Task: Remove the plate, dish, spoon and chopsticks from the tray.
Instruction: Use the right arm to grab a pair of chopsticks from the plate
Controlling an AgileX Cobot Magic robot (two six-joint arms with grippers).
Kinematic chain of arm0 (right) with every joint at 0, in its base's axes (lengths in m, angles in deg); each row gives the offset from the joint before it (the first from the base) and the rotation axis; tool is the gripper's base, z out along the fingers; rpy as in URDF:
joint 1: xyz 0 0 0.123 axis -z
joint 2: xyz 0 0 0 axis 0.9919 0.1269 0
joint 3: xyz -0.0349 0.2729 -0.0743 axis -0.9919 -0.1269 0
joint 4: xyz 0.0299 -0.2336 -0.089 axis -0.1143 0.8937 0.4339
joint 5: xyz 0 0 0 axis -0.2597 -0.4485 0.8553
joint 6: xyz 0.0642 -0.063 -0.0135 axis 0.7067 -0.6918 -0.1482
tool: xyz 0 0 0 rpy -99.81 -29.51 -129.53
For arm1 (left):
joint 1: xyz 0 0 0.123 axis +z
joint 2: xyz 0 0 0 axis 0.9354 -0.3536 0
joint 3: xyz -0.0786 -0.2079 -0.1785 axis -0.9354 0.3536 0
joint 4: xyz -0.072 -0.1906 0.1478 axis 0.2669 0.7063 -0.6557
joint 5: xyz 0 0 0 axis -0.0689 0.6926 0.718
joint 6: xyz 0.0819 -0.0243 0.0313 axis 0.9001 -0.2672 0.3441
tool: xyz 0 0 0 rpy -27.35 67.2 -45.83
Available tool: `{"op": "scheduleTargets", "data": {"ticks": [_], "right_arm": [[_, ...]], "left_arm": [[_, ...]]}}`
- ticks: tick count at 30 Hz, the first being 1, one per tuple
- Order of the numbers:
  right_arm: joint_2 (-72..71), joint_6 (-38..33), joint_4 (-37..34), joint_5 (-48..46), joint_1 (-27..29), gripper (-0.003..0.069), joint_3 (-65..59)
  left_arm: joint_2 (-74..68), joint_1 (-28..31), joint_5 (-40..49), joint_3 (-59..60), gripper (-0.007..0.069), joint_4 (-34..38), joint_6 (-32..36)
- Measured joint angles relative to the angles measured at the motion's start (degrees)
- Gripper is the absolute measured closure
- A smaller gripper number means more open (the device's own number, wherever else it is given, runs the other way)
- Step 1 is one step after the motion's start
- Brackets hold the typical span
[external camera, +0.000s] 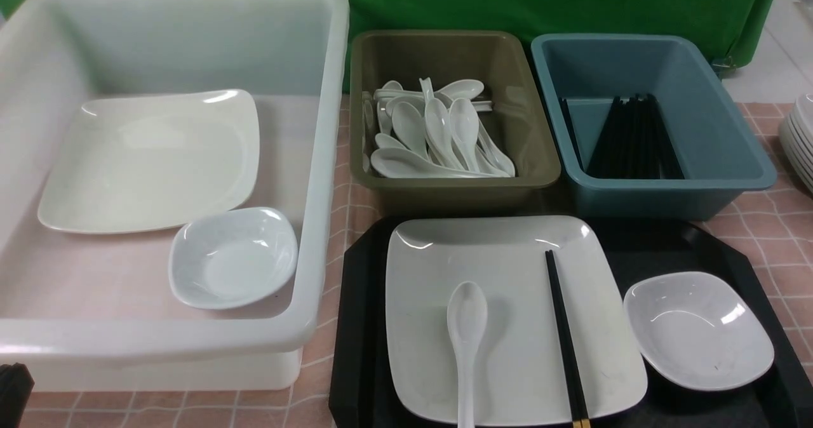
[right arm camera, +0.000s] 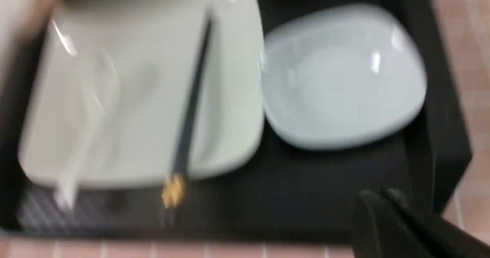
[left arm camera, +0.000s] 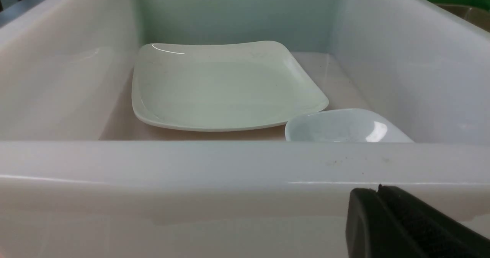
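Note:
The black tray (external camera: 641, 237) lies at the front right. On it rests the large white plate (external camera: 508, 269), with the white spoon (external camera: 467, 320) and the black chopsticks (external camera: 562, 326) lying on the plate. The small dish (external camera: 698, 329) sits on the tray to the right of the plate. My right gripper (right arm camera: 379, 195) is shut and empty, above the tray's near corner (right arm camera: 306, 189), close to the dish (right arm camera: 340, 78); that view is blurred. My left gripper (left arm camera: 377, 190) is shut and empty, just outside the white bin's near wall.
The white bin (external camera: 317, 161) at the left holds another plate (external camera: 152, 161) and another dish (external camera: 232, 256). An olive bin (external camera: 540, 136) holds several spoons. A blue bin (external camera: 730, 136) holds black chopsticks. Stacked white plates (external camera: 801, 139) stand at the right edge.

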Motion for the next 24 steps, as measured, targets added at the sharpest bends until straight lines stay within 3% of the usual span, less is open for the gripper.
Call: {"op": "scheduleTargets", "data": {"ticks": [4, 9, 15, 18, 19, 24], "right_arm": [[14.0, -6.4, -6.4, -4.0, -1.3, 0.0563, 1.4], [23.7, -7.8, -8.9, -4.1, -9.5, 0.0396, 7.1], [35.3, 0.5, -0.9, -3.7, -22.0, 0.0316, 18.5], [39.2, 4.1, 2.6, -3.7, -24.8, 0.0284, 22.0], [42.5, 5.9, 4.2, -3.7, -26.7, 0.0241, 24.4], [50.0, 8.5, 5.0, -3.0, -29.3, 0.0160, 28.7]], "left_arm": [[0.0, 0.0, 0.0, 0.0, 0.0620, 0.0, 0.0], [0.0, 0.0, 0.0, 0.0, 0.0620, 0.0, 0.0], [0.0, 0.0, 0.0, 0.0, 0.0620, 0.0, 0.0], [0.0, 0.0, 0.0, 0.0, 0.0620, 0.0, 0.0], [0.0, 0.0, 0.0, 0.0, 0.0620, 0.0, 0.0], [0.0, 0.0, 0.0, 0.0, 0.0620, 0.0, 0.0]]}}
